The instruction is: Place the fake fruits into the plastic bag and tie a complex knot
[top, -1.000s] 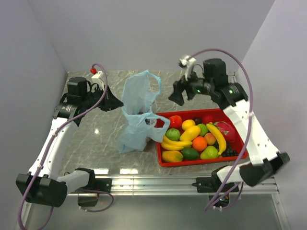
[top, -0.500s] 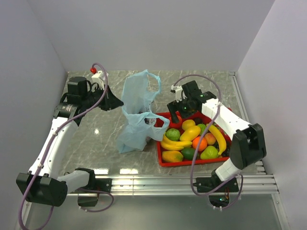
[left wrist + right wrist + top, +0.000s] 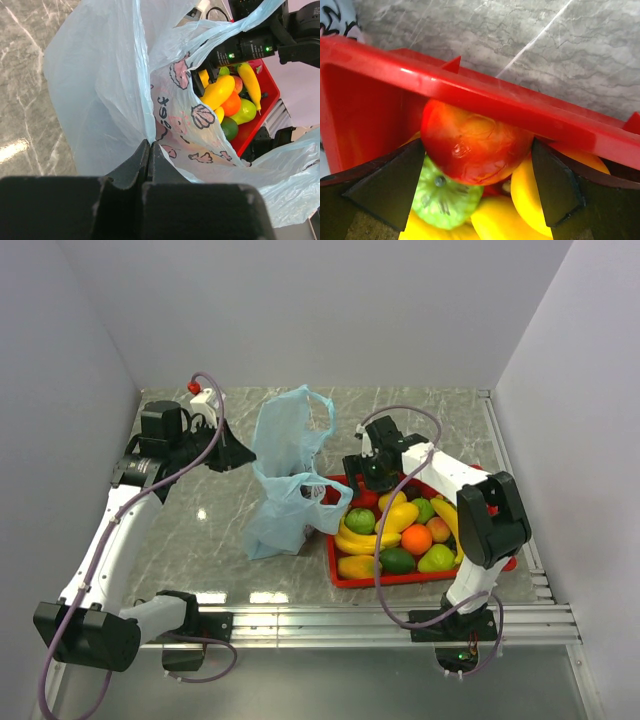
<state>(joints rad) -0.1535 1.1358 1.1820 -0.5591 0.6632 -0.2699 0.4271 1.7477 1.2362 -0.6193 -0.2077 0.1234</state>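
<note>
Now the left fingers [image 3: 149, 148] are pressed together on a fold of the plastic bag [image 3: 95, 85], holding its upper part lifted. From the top view the bag [image 3: 285, 485] stands on the marble tabletop [image 3: 190, 530] just left of the red tray [image 3: 430, 578], and 1 of its handle loops lies over the tray's left rim. The fake fruits [image 3: 400, 530] are piled in the tray: bananas, an orange, green and yellow pieces. The right fingers [image 3: 358, 480] reach into the tray's far-left corner. They stand apart, 1 on each side of a red fruit [image 3: 475, 140] lying against the tray wall [image 3: 520, 107], with a green fruit [image 3: 445, 192] beneath it.
</note>
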